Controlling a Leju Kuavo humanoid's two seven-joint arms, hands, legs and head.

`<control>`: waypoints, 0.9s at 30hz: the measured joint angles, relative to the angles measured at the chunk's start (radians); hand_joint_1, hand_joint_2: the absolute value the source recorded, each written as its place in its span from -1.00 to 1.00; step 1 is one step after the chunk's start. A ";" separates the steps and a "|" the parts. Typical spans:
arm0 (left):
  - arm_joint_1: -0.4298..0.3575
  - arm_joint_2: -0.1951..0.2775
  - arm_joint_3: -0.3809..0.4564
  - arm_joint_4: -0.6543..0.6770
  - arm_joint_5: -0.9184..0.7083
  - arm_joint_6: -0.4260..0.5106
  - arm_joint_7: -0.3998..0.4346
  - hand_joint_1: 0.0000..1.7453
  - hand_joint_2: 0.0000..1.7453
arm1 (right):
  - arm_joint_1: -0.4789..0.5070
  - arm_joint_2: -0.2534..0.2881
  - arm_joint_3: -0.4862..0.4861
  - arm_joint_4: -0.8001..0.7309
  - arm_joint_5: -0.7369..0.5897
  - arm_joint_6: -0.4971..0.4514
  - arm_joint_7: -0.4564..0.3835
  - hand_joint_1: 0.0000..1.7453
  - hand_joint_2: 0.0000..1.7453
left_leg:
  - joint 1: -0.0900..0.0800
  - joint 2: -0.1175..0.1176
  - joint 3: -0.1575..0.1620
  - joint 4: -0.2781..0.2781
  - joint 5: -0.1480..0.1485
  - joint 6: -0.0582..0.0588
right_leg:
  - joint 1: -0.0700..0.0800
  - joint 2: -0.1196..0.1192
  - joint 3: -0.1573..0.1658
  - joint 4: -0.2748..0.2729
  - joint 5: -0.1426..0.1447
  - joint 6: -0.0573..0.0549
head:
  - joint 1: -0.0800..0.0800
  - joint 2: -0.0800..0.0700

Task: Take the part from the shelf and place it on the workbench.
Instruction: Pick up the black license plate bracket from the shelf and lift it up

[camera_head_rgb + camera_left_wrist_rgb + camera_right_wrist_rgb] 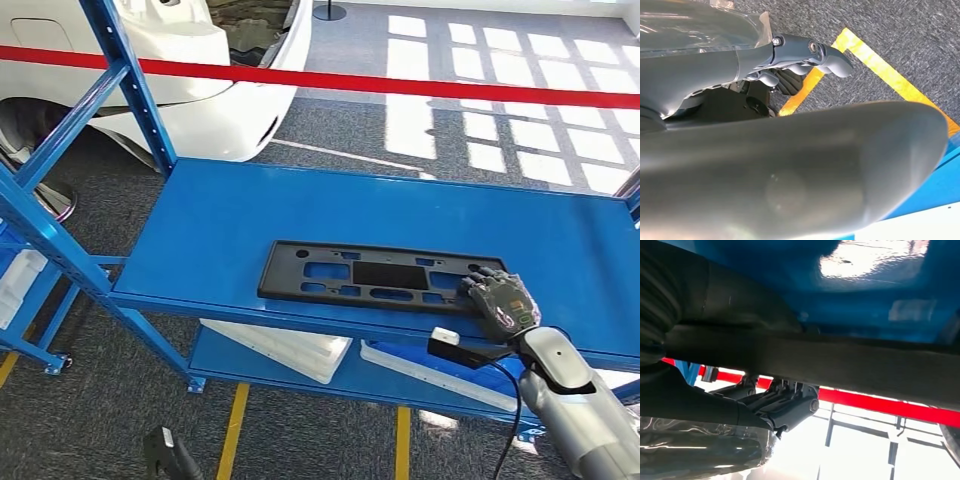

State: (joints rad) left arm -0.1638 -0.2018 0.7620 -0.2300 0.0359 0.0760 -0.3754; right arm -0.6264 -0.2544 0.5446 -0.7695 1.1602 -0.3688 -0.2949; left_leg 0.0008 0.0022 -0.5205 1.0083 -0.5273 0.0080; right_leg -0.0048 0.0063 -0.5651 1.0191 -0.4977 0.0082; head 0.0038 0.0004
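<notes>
1. At the far left of the head view, the blue shelf frame (pixel 45 230) rises on slanted uprights, with a white moulded piece (pixel 16 285) sitting low beside it.
2. Behind the frame stands a white car body (pixel 189 90), and a red barrier tape (pixel 377 82) runs across the whole scene above the grey carpeted floor (pixel 340 130).
3. Yellow floor lines (pixel 234 430) show below the shelf, on the near side.
4. The left hand (pixel 806 55) appears in the left wrist view, hanging over the grey floor and a yellow line; its fingers (pixel 836 62) are stretched out with nothing in them, so it is open and empty.
5. The blue shelf board (pixel 226 230) spans the middle of the head view, and on it the part (pixel 377 275), a flat black rectangular plate with cut-out slots, lies flat near the front edge.
6. On the lower shelf level (pixel 362 378) lie white panels (pixel 294 348), just under the front edge of the upper board.
7. At the part's right end, the right hand (pixel 502 300) rests on top of it, with its fingers (pixel 479 285) laid over the plate's corner.
8. In the right wrist view the fingers reach under a dark edge, yet whether they truly grasp the part cannot be told.
9. The silver right forearm (pixel 581 410) comes in from the lower right corner, with a black cable (pixel 509 420) hanging beside it.
</notes>
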 joint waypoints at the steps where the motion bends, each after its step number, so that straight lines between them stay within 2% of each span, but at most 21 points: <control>1: 0.000 0.000 0.000 0.000 0.000 0.000 0.000 -1.00 -1.00 | 0.002 -0.002 0.000 -0.010 0.006 0.005 0.001 1.00 1.00 | 0.000 0.000 0.000 0.000 0.000 0.000 | 0.000 0.000 0.000 0.000 0.000 0.000 | 0.000 0.000; 11: 0.000 0.000 -0.002 0.000 0.000 0.006 -0.002 -1.00 -1.00 | 0.039 -0.032 0.013 -0.112 0.026 0.006 0.018 1.00 1.00 | 0.000 0.000 -0.001 0.000 0.000 0.000 | 0.000 -0.001 0.000 0.000 0.000 0.000 | 0.000 0.000; 15: 0.003 0.000 -0.001 0.000 0.000 0.008 -0.005 -1.00 -1.00 | 0.082 -0.066 0.013 -0.198 0.021 -0.004 0.045 1.00 1.00 | 0.000 -0.001 -0.003 0.000 0.000 0.000 | 0.000 -0.001 -0.002 0.000 0.000 0.000 | 0.000 0.000; 22: 0.019 0.001 0.002 0.000 0.000 0.026 -0.021 -1.00 -1.00 | 0.262 -0.158 -0.084 -0.502 0.038 -0.044 0.138 1.00 1.00 | 0.000 -0.001 -0.008 0.000 0.000 0.000 | 0.000 -0.002 -0.008 0.000 0.000 0.000 | 0.000 0.000; 27: 0.028 0.002 0.006 0.000 0.000 0.042 -0.028 -1.00 -1.00 | 0.423 -0.204 -0.192 -0.699 0.105 -0.143 0.169 1.00 1.00 | 0.000 -0.004 -0.010 0.000 0.000 0.000 | 0.000 -0.004 -0.009 0.000 -0.001 0.001 | 0.000 0.000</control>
State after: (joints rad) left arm -0.1358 -0.1995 0.7683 -0.2300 0.0359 0.1181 -0.4034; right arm -0.2035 -0.4584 0.3525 -1.4683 1.2649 -0.5118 -0.1254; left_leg 0.0005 -0.0022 -0.5310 1.0086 -0.5277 0.0083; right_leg -0.0049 0.0022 -0.5746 1.0188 -0.4984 0.0089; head 0.0038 0.0004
